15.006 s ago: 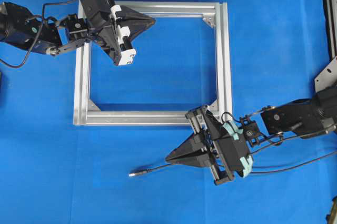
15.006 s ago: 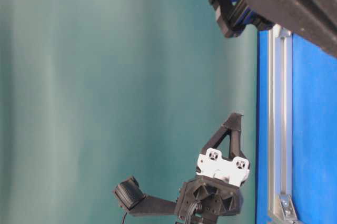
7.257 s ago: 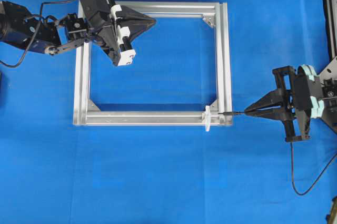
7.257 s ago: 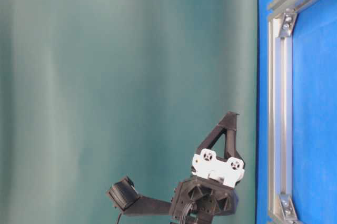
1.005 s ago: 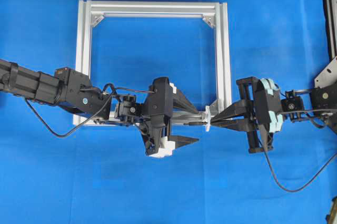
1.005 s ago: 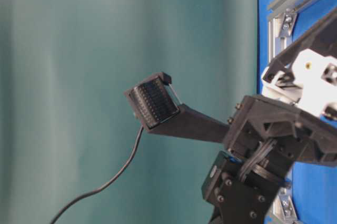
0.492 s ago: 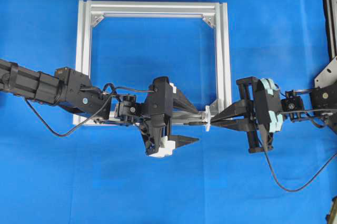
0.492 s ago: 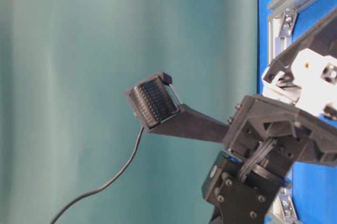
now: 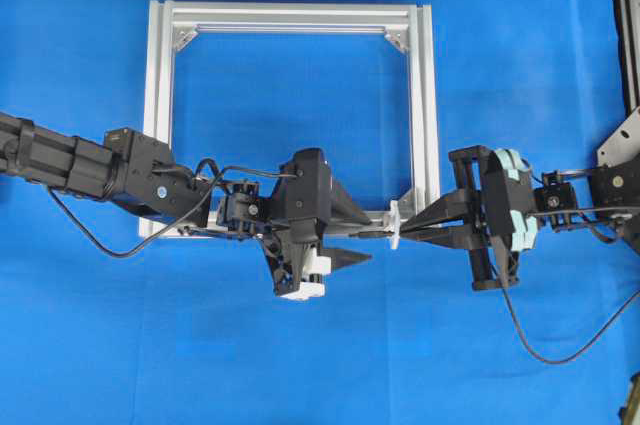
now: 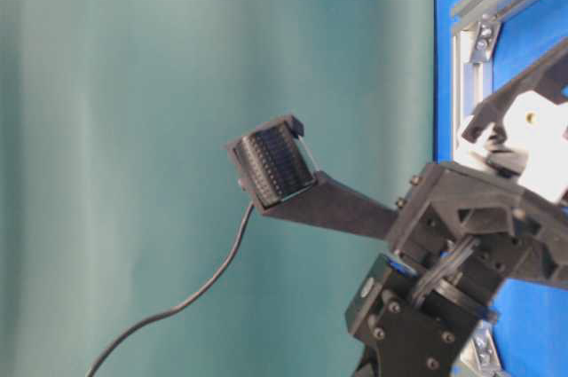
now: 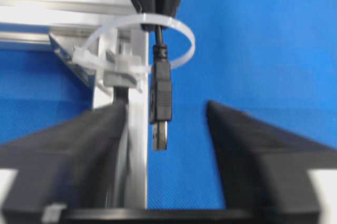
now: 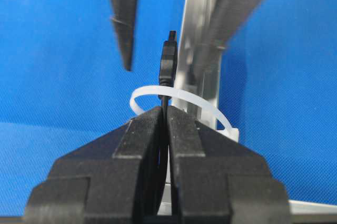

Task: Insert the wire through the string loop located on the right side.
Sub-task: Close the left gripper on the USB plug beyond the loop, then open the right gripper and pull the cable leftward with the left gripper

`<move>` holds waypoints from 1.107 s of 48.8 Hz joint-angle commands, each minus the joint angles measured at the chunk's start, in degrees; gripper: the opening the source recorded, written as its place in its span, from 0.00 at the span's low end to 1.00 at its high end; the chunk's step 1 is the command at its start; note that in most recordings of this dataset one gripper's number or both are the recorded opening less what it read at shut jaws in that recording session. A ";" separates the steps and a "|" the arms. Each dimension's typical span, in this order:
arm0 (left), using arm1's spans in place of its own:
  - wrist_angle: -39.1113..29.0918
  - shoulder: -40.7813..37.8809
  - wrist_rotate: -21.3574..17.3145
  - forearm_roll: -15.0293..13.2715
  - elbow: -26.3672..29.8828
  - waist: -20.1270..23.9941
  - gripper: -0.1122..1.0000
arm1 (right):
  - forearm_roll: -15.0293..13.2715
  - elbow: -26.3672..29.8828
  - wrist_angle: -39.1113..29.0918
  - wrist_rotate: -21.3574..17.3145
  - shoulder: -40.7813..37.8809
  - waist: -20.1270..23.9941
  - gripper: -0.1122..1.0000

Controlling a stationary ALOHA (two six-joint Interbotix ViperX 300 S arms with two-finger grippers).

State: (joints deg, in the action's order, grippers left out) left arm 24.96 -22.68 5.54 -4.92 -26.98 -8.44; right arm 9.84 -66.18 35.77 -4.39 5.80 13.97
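where the aluminium frame (image 9: 425, 115) has its lower right corner, the string loop (image 11: 174, 39) stands up off the bottom rail as a white ring. the wire (image 12: 167, 68) passes through it: the plug with its silvery tip (image 11: 159, 105) is on the left arm's side of the loop, the thin black cable on the right arm's side.

right gripper (image 9: 425, 226) has its fingers (image 12: 139, 155) pressed together on the cable, tips just behind the loop, close to touching it. behind that gripper the cable runs down and curves off to the right over the blue table (image 9: 300, 365).

left gripper (image 9: 372, 237) comes in from the left along the bottom rail, pointing at the loop. its fingers (image 11: 79, 145) are apart, one on each side of the plug, with gaps showing on both sides. no contact with the plug visible. in the overhead view one finger lies over the rail, the other just below it over the table.

table-level view shows only the left arm's body close up and a frame corner bracket (image 10: 484, 35); loop and plug are not visible there.
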 commanded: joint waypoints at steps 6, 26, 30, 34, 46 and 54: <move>0.18 0.97 -0.35 0.09 1.05 -0.18 0.18 | -0.09 0.79 0.26 0.09 0.44 0.09 0.07; 0.18 0.97 -0.09 0.09 1.14 -0.18 0.17 | -0.09 0.88 -1.32 -0.09 0.44 0.09 0.07; 0.18 0.97 -0.09 0.09 1.14 -0.18 0.17 | -0.09 0.88 -1.67 -0.35 0.44 0.09 0.08; 0.18 0.97 0.00 0.09 1.14 -0.18 0.17 | 0.09 0.97 -1.93 -0.35 0.44 0.09 0.12; 0.18 1.05 0.00 0.09 1.05 -0.44 0.17 | 0.44 1.32 -2.20 -0.35 0.44 0.09 0.67; 0.09 1.05 0.00 0.09 0.88 -0.44 0.17 | 0.70 1.32 -2.81 -0.26 0.44 0.09 0.95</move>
State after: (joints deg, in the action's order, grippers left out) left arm 24.79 -22.76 5.45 -4.92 -26.98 -8.70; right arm 10.20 -65.57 32.96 -4.75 5.80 14.15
